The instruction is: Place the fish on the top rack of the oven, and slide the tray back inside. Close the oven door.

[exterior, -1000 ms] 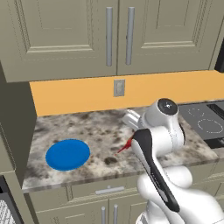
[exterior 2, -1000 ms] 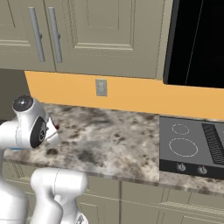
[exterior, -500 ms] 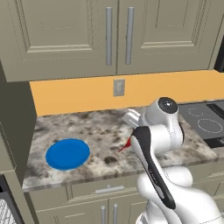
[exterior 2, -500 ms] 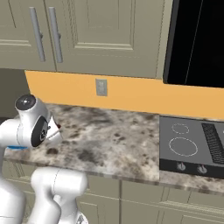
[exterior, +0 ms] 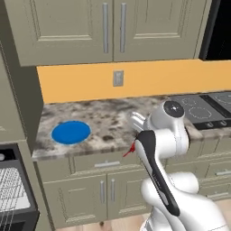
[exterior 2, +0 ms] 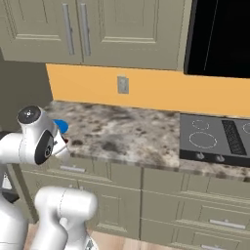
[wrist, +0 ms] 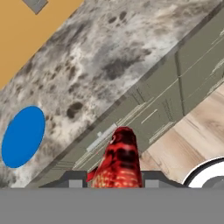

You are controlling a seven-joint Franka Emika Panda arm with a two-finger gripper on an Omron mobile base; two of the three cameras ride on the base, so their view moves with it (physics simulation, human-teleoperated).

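A speckled grey-brown stone counter [exterior: 103, 117] is seen running above olive-grey base cabinets with bar handles [exterior 2: 161, 195]. At nine o'clock in the left base view, the black-fronted oven [exterior: 16, 189] is partly seen, with the silvery wire top rack [exterior: 11, 185] pulled out over the open door; nothing can be made out on the bars. A flat black cooktop with ring marks [exterior 2: 215, 139] is set into the counter at three o'clock in the right base view. A round blue plate [exterior: 71, 132] is lying bare on the counter. The two-finger gripper [wrist: 114, 180] is clamped on the small orange-red fish [wrist: 119, 159], which is held off the counter's front edge, over the cabinet fronts.
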